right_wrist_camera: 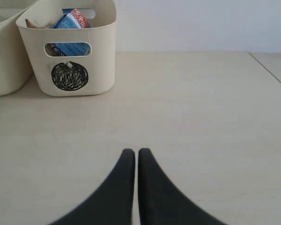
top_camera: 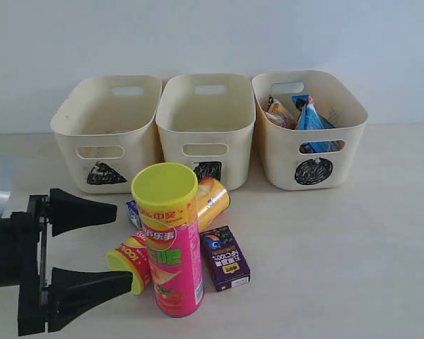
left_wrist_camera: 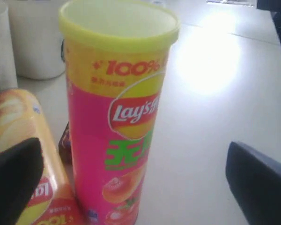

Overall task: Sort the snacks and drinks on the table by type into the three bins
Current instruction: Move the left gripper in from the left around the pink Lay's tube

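Exterior view: foil bags (top_camera: pixel 312 120) fill the circle bin (top_camera: pixel 346 152) at two o'clock. That sort is done, while the triangle bin (top_camera: pixel 71 134) and square bin (top_camera: pixel 205 120) look empty. On the desk (top_camera: pixel 353 268) wait the pink can (top_camera: pixel 171 247), orange can (top_camera: pixel 212 201), red can (top_camera: pixel 131 263), purple carton (top_camera: pixel 225 258) and blue-and-white carton (top_camera: pixel 133 212) — left claw (top_camera: pixel 124 244) spread wide at the pink can's nine o'clock, right claw (right_wrist_camera: pixel 136 154) closed on nothing.

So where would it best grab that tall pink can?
Probably around its upper body, coming in level from the left: the pink can stands upright and round, the smaller red can lies beside its base, and the open left gripper faces it.
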Controlling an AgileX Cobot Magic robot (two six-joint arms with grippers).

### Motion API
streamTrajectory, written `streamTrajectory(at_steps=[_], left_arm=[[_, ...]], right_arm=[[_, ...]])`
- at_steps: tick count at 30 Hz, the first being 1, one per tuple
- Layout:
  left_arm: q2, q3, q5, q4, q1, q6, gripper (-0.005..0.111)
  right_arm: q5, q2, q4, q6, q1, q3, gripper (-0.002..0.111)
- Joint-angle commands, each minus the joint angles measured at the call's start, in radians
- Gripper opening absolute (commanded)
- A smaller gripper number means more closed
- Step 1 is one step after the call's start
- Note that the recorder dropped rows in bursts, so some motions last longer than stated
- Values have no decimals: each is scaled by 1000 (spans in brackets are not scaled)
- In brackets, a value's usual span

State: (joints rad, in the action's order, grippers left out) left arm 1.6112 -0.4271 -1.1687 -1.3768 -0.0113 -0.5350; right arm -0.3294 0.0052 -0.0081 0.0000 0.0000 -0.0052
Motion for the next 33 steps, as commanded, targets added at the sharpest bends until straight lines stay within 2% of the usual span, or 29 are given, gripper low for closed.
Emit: streamTrajectory(at_steps=[1,5,10,13,16,20,26,33], left_arm=[[65,-4,-52,56,-1,153,101],[120,-4,-52,81,-32,226,101],[164,-4,-52,222,-110,321,101],[173,-9,-52,311,-128,321,101],[175,-20,-52,337,-128,319,101],[175,-59,-52,234,-134,284,101],[175,-94,-52,245,-192,261,101],[177,-98,-52,428,-246,261,101]], right_arm=[[4,-5,-3,0,0,5,0],[4,-5,-3,0,0,5,0],[4,-5,-3,0,0,5,0],[4,-5,-3,0,0,5,0],[4,-5,-3,0,0,5,0],[4,-5,-3,0,0,5,0],[4,-5,-3,0,0,5,0],[4,-5,-3,0,0,5,0]])
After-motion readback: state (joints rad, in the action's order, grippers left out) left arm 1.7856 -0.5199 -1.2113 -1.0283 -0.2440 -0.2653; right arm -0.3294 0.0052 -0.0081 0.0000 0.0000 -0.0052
